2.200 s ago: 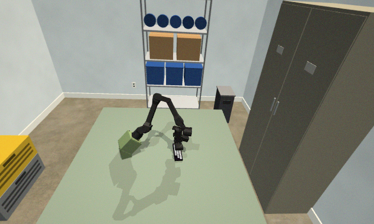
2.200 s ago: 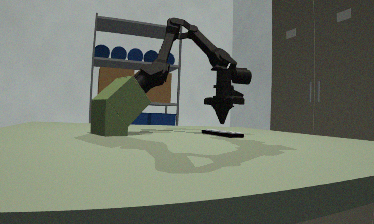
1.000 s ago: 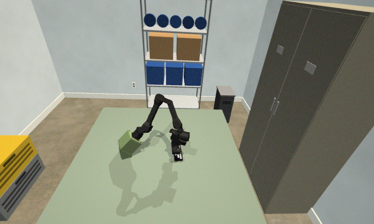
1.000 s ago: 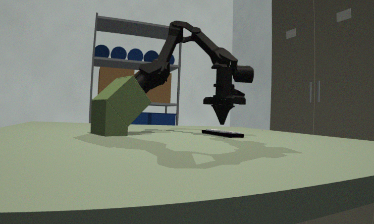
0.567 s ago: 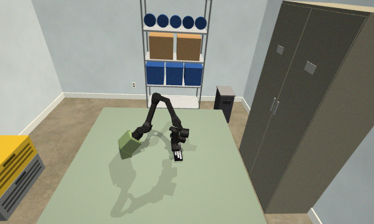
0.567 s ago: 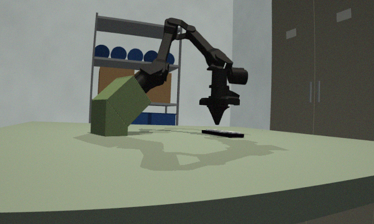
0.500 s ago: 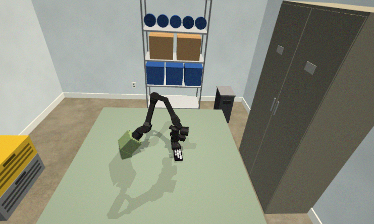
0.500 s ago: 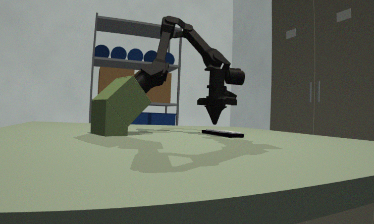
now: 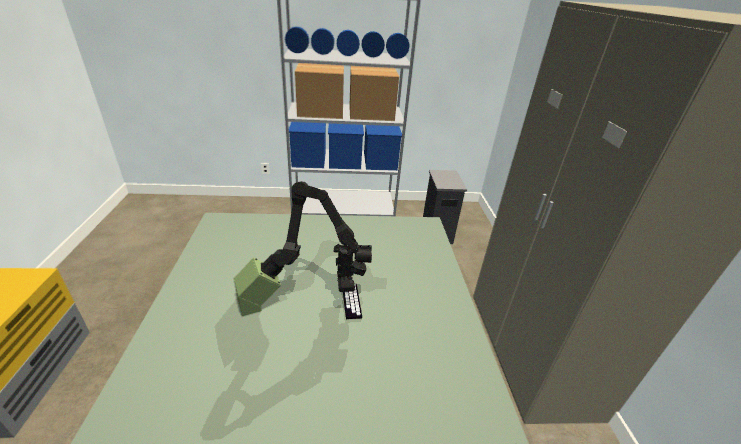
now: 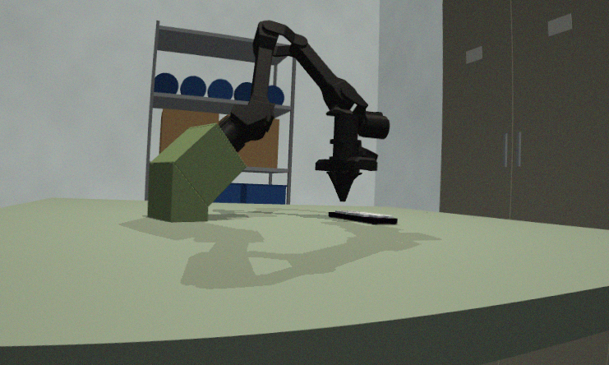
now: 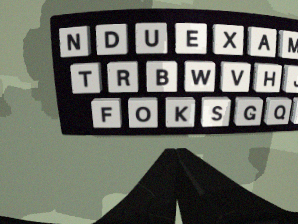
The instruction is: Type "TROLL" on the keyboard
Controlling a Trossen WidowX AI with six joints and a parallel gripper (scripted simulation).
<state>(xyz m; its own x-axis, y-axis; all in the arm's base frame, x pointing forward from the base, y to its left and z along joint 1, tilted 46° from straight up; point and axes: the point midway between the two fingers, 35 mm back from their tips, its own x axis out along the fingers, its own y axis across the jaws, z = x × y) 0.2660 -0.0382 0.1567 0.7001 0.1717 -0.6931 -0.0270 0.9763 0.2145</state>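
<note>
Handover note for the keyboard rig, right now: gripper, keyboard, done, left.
Gripper: shut, nothing held, pointing down, hovering clear of the keys over the keyboard's shelf-side end.
Keyboard: flat on the green table, scrambled layout. Wrist view shows T and R in the middle row, O in the bottom row; L is out of frame.
Done: cannot tell which letters are typed.
Left: confirm progress, press the remaining keys of TROLL.
</note>
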